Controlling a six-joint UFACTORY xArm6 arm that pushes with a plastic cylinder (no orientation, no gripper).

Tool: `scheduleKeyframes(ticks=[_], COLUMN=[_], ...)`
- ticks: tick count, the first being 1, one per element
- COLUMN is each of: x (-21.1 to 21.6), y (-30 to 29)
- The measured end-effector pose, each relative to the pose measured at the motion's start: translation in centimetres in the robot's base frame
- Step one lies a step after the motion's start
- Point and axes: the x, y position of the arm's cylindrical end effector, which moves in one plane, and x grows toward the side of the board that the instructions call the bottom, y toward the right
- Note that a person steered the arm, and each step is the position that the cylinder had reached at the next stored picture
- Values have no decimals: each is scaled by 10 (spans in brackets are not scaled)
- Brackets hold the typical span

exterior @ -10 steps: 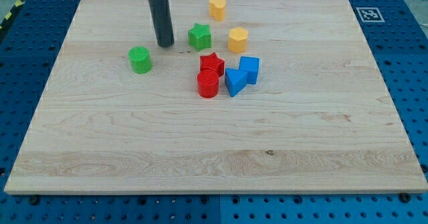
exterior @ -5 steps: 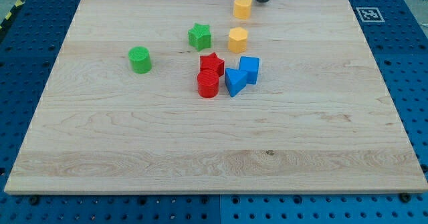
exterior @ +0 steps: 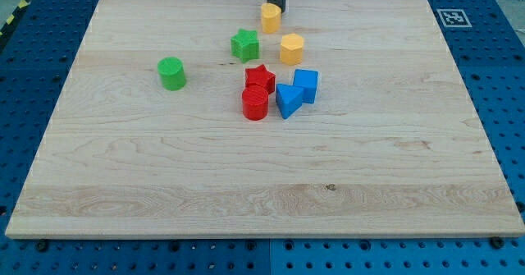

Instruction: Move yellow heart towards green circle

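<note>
The yellow heart (exterior: 270, 17) lies near the board's top edge, at about the middle. My tip (exterior: 276, 8) stands right behind it, at its upper right side, touching or almost touching it. The green circle (exterior: 172, 73) sits well to the lower left of the heart. The green star (exterior: 244, 44) lies between them, just below and left of the heart.
A yellow hexagon (exterior: 291, 49) lies below and right of the heart. Below it is a tight cluster: red star (exterior: 260, 78), red cylinder (exterior: 255, 103), blue triangle (exterior: 287, 100) and blue cube (exterior: 306, 84). The wooden board (exterior: 123, 193) lies on a blue pegboard.
The rod swung from left of the green star to the top right, then came back left. The yellow heart went right, then left and slightly down. The other blocks have not moved.
</note>
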Motion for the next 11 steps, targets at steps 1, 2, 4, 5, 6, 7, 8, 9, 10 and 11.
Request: scheduleKeyframes(ticks=[1,2,4,5,6,7,8,9,10,11], x=[0,8,30,30,30,30,30,33,48,66], y=[24,24,4,-21,-50,-77,-100,-122,-134,-134])
